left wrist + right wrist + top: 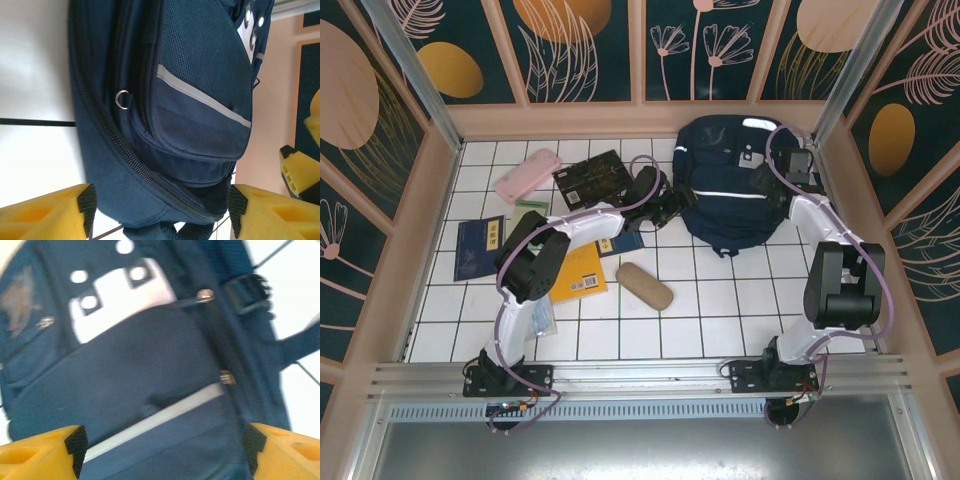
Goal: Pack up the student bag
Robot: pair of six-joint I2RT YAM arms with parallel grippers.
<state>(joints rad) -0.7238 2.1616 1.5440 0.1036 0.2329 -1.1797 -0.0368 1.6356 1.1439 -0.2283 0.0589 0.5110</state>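
The student bag [725, 190], a large navy-blue backpack with white reflective stripes, lies at the back right of the tiled table. My left gripper [672, 207] is at its left edge. In the left wrist view its yellow fingers [50, 212] stand wide apart with the bag's zipped lower corner [150, 175] between the pads, so it is open. My right gripper [767, 183] hovers over the bag's right side, also open. In the blurred right wrist view the bag's front pocket and stripe [155, 422] lie between its fingers [35, 452].
Left of the bag lie a pink pencil case [527, 175], a dark book [592, 178], a navy booklet [480, 245], a yellow book [578, 272] and a tan oval case [644, 285]. Patterned walls close the table at the back and sides.
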